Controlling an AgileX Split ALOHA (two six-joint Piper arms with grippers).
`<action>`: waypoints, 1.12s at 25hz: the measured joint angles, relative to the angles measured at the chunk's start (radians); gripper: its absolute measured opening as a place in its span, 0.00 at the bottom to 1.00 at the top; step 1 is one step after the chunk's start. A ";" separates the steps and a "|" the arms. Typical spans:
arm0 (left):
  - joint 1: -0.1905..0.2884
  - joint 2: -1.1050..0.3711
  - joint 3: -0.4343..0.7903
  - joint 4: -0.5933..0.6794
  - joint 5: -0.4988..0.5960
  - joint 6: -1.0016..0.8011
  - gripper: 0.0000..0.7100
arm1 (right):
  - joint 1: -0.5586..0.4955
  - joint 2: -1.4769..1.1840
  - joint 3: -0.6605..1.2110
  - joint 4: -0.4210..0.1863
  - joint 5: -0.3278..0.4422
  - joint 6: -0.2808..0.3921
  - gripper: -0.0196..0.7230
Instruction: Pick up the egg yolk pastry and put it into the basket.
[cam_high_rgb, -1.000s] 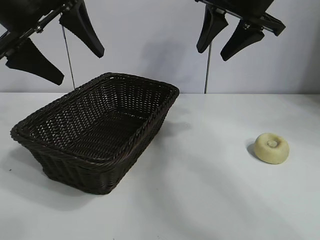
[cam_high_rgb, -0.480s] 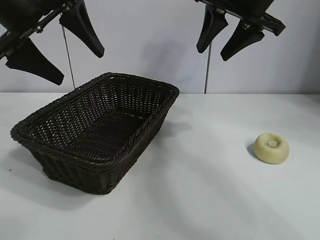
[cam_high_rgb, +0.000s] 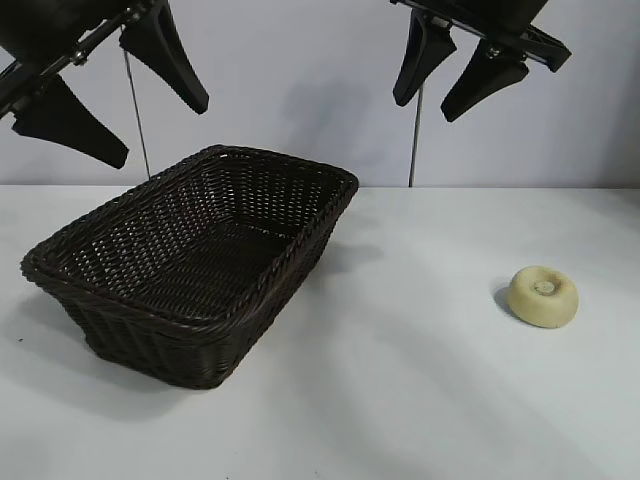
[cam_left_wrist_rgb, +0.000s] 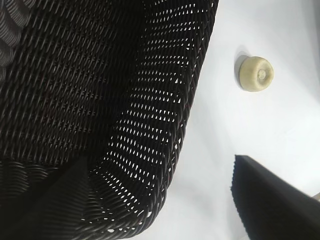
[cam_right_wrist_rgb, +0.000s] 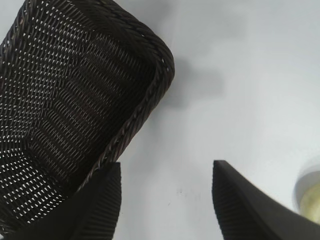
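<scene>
Pastry: the egg yolk pastry (cam_high_rgb: 542, 295) is showing as a small pale cream-yellow puck, rounded sides, shallow dimple on top. It is sitting flat on the white table (cam_high_rgb: 420, 400), well apart from the basket (cam_high_rgb: 190, 262), out past the basket's right-hand end in the exterior view. Basket is lying dark brown, woven, braided rim, flaring sides, nothing inside. Left gripper (cam_high_rgb: 105, 95) is hanging high above the basket's left end, jaws spread wide, holding and touching nothing. Right gripper (cam_high_rgb: 462, 75) is hanging high above the table between basket and pastry, jaws parted, gripping nothing. No brands, labels or writing are showing anywhere.
</scene>
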 joint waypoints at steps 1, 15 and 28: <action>0.000 0.000 0.000 0.000 0.000 0.000 0.80 | 0.000 0.000 0.000 0.000 0.000 0.000 0.57; 0.000 -0.001 0.000 0.000 0.099 -0.154 0.80 | 0.000 0.000 0.000 0.000 0.009 0.000 0.57; 0.000 -0.057 0.018 0.024 0.100 -0.292 0.80 | 0.000 0.000 0.000 -0.007 0.028 0.000 0.57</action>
